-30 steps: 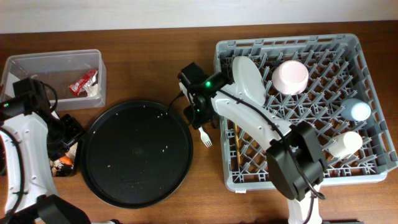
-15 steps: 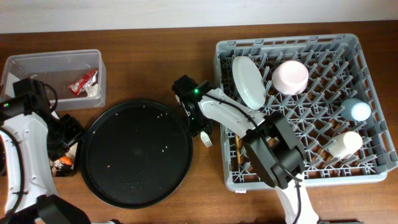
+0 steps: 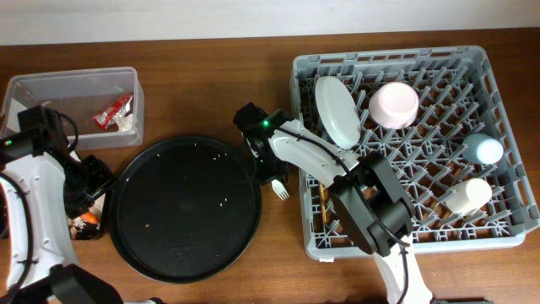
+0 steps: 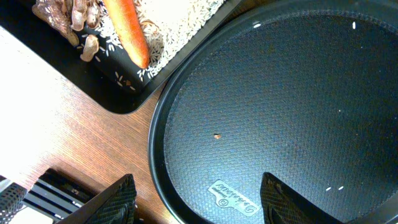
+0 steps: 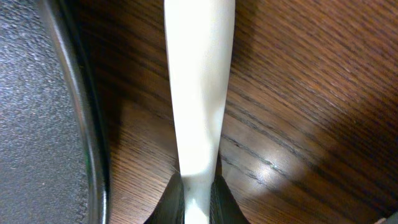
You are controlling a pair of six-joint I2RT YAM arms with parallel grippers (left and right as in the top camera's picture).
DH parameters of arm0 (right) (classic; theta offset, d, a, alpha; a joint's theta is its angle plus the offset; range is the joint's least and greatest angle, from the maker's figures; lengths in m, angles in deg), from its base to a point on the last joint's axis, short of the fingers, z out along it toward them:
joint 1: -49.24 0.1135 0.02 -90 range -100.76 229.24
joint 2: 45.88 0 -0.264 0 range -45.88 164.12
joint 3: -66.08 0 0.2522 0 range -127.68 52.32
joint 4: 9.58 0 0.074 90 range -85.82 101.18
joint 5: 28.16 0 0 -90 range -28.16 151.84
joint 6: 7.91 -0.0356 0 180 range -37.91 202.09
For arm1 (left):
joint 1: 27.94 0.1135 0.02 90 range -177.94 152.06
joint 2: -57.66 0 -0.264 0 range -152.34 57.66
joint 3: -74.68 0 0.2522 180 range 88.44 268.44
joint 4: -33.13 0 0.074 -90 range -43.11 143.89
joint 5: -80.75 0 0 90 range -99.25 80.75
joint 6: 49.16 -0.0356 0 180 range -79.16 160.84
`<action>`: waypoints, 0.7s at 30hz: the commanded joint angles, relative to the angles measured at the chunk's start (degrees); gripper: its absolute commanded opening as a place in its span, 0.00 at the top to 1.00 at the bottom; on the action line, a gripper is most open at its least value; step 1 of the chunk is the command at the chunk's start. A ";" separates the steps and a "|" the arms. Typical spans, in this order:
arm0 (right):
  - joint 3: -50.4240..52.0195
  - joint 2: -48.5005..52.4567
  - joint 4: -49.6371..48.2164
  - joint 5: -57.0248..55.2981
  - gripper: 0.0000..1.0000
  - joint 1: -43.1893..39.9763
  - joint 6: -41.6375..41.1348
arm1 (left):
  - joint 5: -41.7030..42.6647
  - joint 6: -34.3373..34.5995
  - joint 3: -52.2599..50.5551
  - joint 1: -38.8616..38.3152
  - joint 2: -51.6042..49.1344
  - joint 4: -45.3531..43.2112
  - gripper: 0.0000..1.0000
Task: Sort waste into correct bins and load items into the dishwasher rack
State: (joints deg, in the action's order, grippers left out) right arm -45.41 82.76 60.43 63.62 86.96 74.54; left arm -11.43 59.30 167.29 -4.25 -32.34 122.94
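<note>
Rack (image 3: 390, 56) held plate (image 3: 336, 110), bowl (image 3: 393, 104), cups (image 3: 484, 149); tub (image 3: 51, 80) at 10 o'clock held wrapper (image 3: 112, 111). Right gripper (image 5: 198, 205) clamped fork (image 5: 199, 81); left gripper (image 4: 199, 199) gaped.

I see the fork (image 5: 198, 81) as smooth, glossy white plastic; the table (image 5: 298, 93), varnished grained wood; the round tray (image 4: 280, 99), pebbled matt black.

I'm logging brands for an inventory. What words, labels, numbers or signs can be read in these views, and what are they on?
Embossed label on the round black tray: there is lettering, but it is too blurred to read.
Print on the red snack wrapper in the clear tub: too small to read.
No other text shows.
</note>
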 commanded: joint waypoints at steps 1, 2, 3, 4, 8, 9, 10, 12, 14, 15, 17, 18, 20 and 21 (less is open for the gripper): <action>-1.22 -2.14 0.94 -2.47 0.96 0.39 -1.97 | -0.20 0.33 -0.17 0.11 0.66 0.09 0.36; -2.43 -3.52 1.79 -2.47 0.96 0.37 -1.97 | -0.20 0.33 -0.17 0.11 0.66 0.09 0.36; -4.04 -5.62 2.99 -2.49 0.96 0.17 -1.99 | -0.20 0.33 -0.17 0.11 0.66 0.09 0.36; -5.75 -7.63 4.68 -2.71 0.96 -0.13 -1.99 | -0.20 0.33 -0.17 0.11 0.66 0.09 0.36; -8.57 -18.29 9.40 -2.73 0.96 -2.43 -2.05 | -0.20 0.33 -0.17 0.11 0.66 0.02 0.36; -8.57 -21.14 13.00 -4.66 0.96 -4.24 -5.20 | -0.20 0.33 -0.17 0.11 0.66 0.04 0.36; -8.57 -21.90 16.15 -4.85 0.96 -5.77 -6.86 | -0.20 0.35 -0.17 0.11 0.66 0.02 0.36; -7.78 -21.86 20.90 -4.98 0.96 -8.22 -10.05 | -0.20 0.35 -0.17 0.11 0.66 -0.15 0.36; -4.70 -21.86 22.45 -5.01 0.96 -10.43 -13.31 | -0.20 0.35 -0.17 0.11 0.66 -0.15 0.36; -3.17 -21.86 22.40 -4.81 0.96 -10.97 -14.21 | -0.20 0.33 -0.17 0.11 0.66 -0.13 0.36; 0.31 -21.86 20.94 -1.51 0.96 -10.84 -13.94 | -0.20 0.33 -0.17 0.11 0.66 -0.13 0.36; 1.11 -21.86 20.50 -1.36 0.96 -10.60 -13.94 | -0.20 0.35 -0.17 0.11 0.66 -0.13 0.36; 5.01 -21.84 16.87 -1.33 0.96 -9.49 -13.99 | -0.20 0.33 -0.17 0.11 0.66 -0.09 0.36; 6.60 -21.84 15.58 -1.33 0.96 -9.42 -14.01 | -0.20 0.33 -0.17 0.11 0.66 -0.04 0.36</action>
State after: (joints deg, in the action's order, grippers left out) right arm -42.44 60.90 77.98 61.45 76.53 61.31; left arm -11.43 59.30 167.29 -4.25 -32.34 122.81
